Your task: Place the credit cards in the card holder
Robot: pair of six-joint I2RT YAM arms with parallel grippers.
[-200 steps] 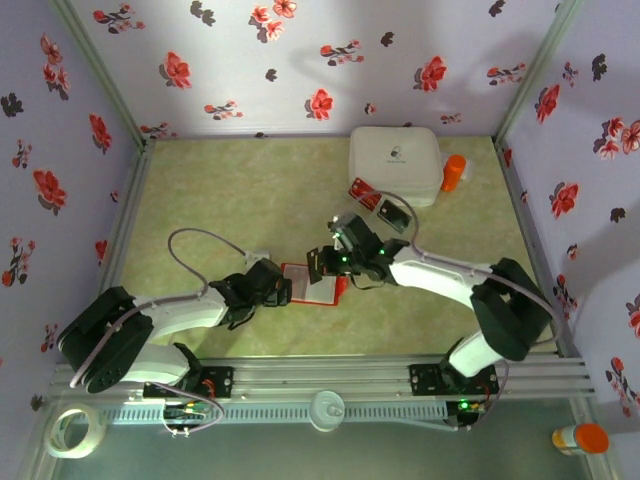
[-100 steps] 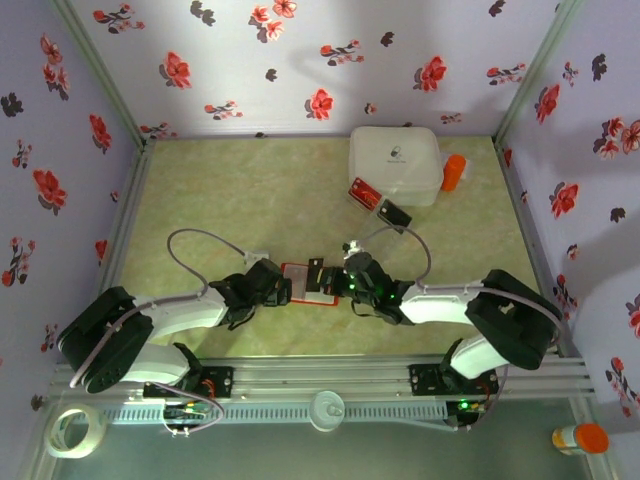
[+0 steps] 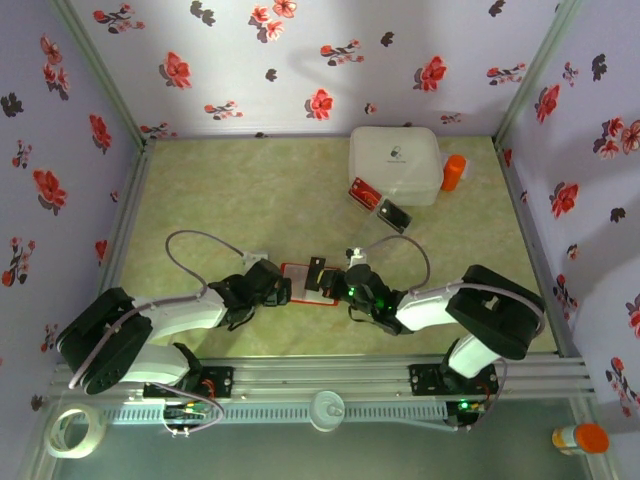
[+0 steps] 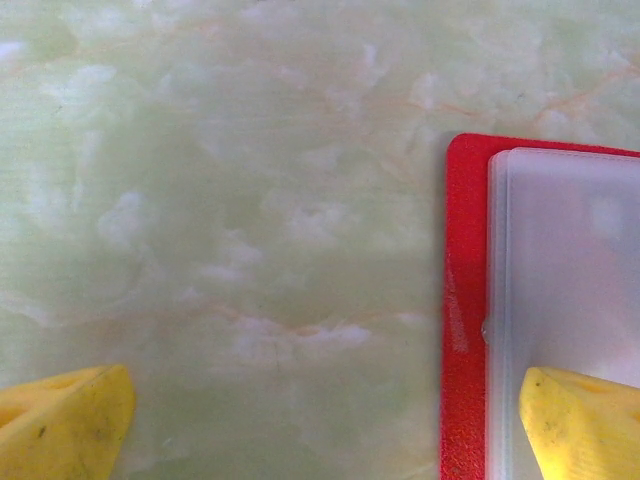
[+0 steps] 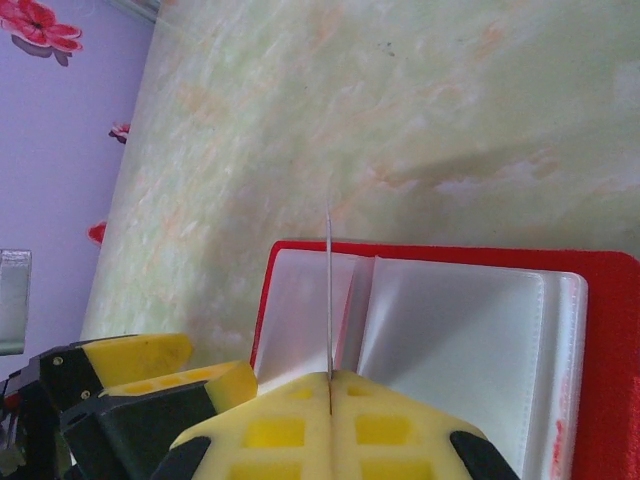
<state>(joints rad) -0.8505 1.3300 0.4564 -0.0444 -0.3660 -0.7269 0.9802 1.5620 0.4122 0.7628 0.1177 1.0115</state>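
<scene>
As right gripper (image 5: 330,390) has reached card holder (image 5: 600,330), it clamps credit card (image 5: 329,290) | left gripper (image 4: 322,425) spread

Three cards: a red card (image 3: 361,190), a dark card (image 3: 393,214) and a third card (image 5: 329,300) seen edge-on. One red wallet (image 3: 300,284). One white box (image 3: 395,160). Two small orange containers (image 3: 453,172) (image 3: 580,438). One roll of tape (image 3: 75,430). Two robot arms (image 3: 175,318) (image 3: 440,300).
</scene>
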